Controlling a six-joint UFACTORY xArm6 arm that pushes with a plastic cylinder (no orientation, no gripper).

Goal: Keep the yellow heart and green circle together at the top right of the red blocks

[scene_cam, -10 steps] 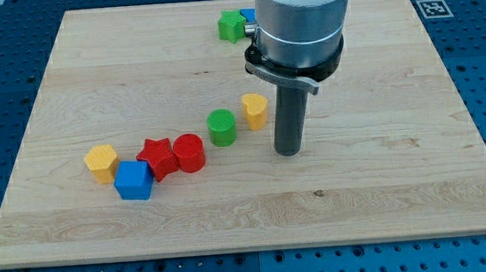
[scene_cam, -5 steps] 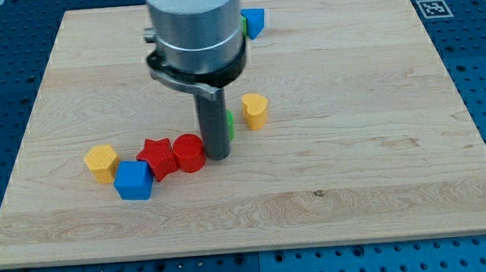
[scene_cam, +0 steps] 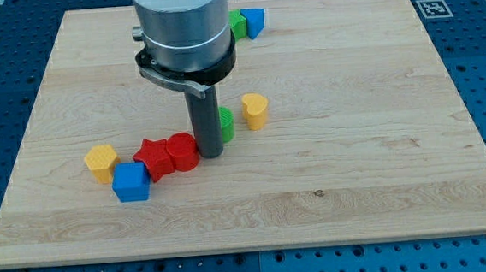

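Observation:
My tip [scene_cam: 209, 154] stands on the board at the right side of the red cylinder [scene_cam: 181, 151], touching it or nearly so. The red star [scene_cam: 153, 158] presses against the cylinder's left. The green circle [scene_cam: 225, 124] is mostly hidden behind the rod, just to its upper right. The yellow heart [scene_cam: 255, 110] stands to the right of the green circle with a small gap between them. Both lie up and to the right of the red blocks.
A blue cube [scene_cam: 131, 181] touches the red star's lower left, and a yellow hexagon [scene_cam: 101, 162] stands to its left. A green block [scene_cam: 238, 23] and a blue block [scene_cam: 253, 21] sit at the board's top edge, partly behind the arm.
The rod swept left from the right of the yellow heart to the red cylinder. The red cylinder and star have shifted slightly left, and the blue cube with them.

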